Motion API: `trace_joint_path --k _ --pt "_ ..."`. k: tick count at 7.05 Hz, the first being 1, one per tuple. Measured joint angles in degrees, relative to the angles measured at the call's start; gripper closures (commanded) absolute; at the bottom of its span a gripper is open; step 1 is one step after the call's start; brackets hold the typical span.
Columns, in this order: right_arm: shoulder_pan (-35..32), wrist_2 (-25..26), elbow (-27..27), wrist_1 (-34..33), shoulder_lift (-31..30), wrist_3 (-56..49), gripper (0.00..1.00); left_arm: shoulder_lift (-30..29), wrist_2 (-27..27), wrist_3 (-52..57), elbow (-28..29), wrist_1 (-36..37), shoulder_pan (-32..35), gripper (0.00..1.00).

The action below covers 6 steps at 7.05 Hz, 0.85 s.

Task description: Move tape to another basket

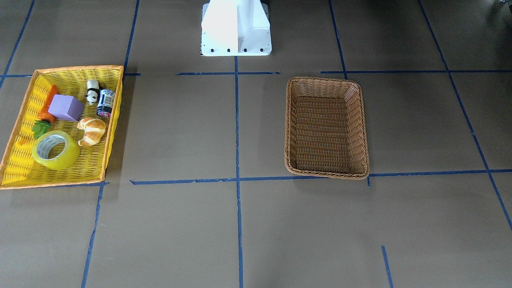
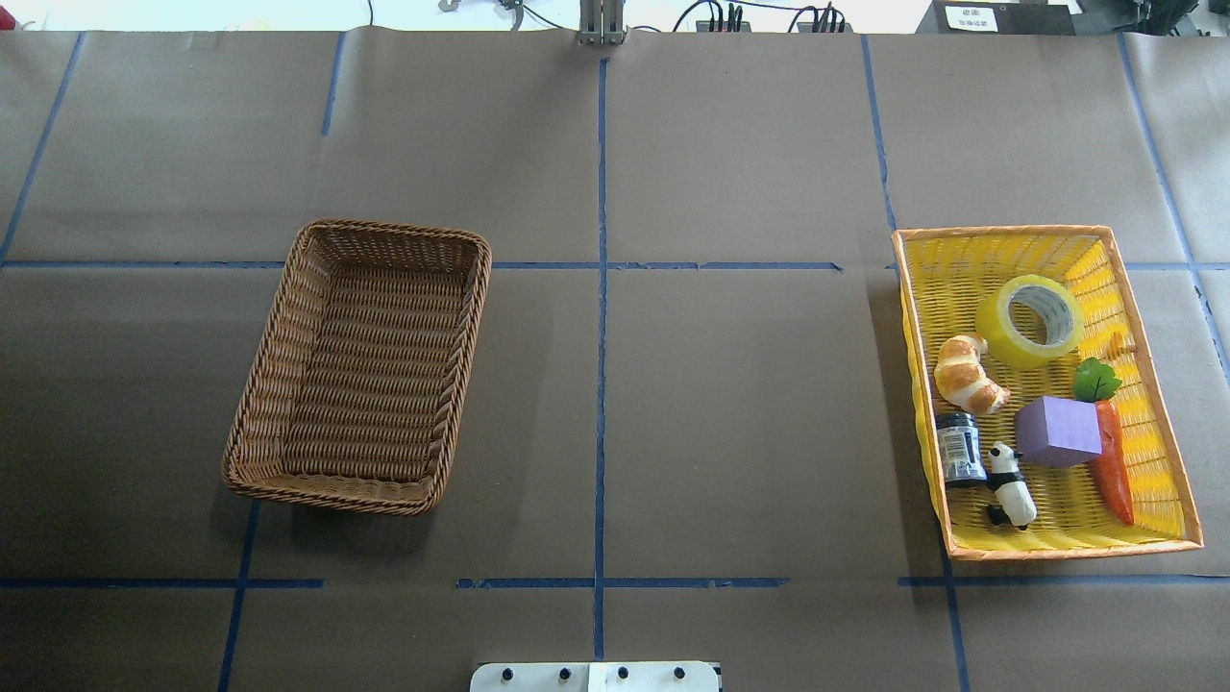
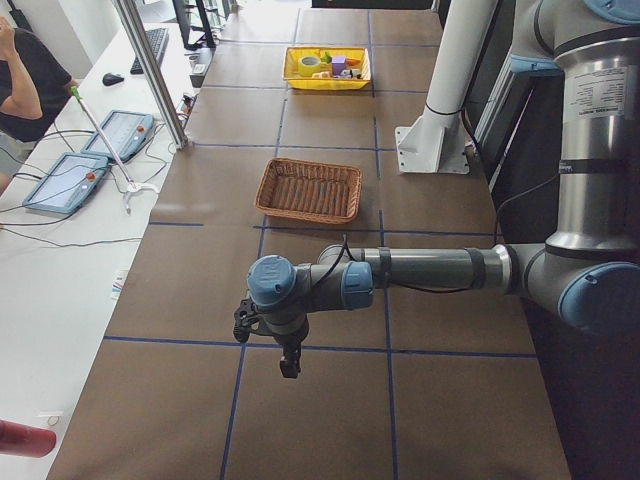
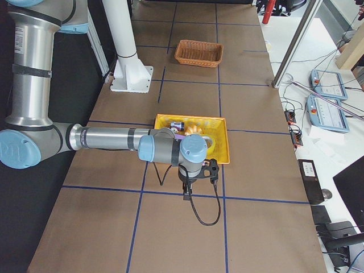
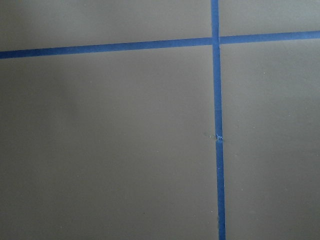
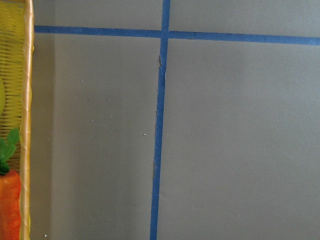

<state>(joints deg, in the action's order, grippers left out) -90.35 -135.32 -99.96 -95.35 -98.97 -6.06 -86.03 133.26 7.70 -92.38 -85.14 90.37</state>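
The brown paper-covered table (image 2: 730,423), crossed by blue tape lines, carried everything, and both arms reached out low over bare parts of it, neither near its work. The left gripper (image 3: 289,368) hung over a line crossing well beyond the wicker basket, toward the table's left end. The right gripper (image 4: 186,196) hung just outside the yellow basket's rim, a sliver of which showed at the edge of the right wrist view. Only the side cameras caught either gripper, so I could not tell whether the fingers were spread or closed, though nothing appeared to be carried. The yellow basket (image 2: 999,232) with its orange rim sat on the robot's right and held all the loose items. The brown wicker basket (image 2: 279,384) sat well apart on the robot's left with nothing in it. By that reckoning the task had not begun: the approach, the grasp, the carry across the table and the release were all left. The tape (image 2: 1006,329) lay in the far end of the yellow basket, just beside the croissant (image 2: 971,375) and near the carrot's (image 2: 1115,471) green leaves. The purple block (image 2: 1057,431), the small dark jar (image 2: 959,450) and the panda figurine (image 2: 1011,485) lay closer to the robot. The roll rested on one flat face, its grey-white core opening upward and its axis roughly upright. A slight lean could not be ruled out. Being round, it had no long axis across the basket floor, and its broad diameter lay about level.
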Motion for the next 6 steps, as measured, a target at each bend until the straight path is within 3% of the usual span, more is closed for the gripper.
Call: trace_joint_path --k 6 --pt "0.0 -0.1 0.1 0.5 0.0 0.1 0.0 0.0 0.1 0.0 0.2 -0.1 0.0 0.0"
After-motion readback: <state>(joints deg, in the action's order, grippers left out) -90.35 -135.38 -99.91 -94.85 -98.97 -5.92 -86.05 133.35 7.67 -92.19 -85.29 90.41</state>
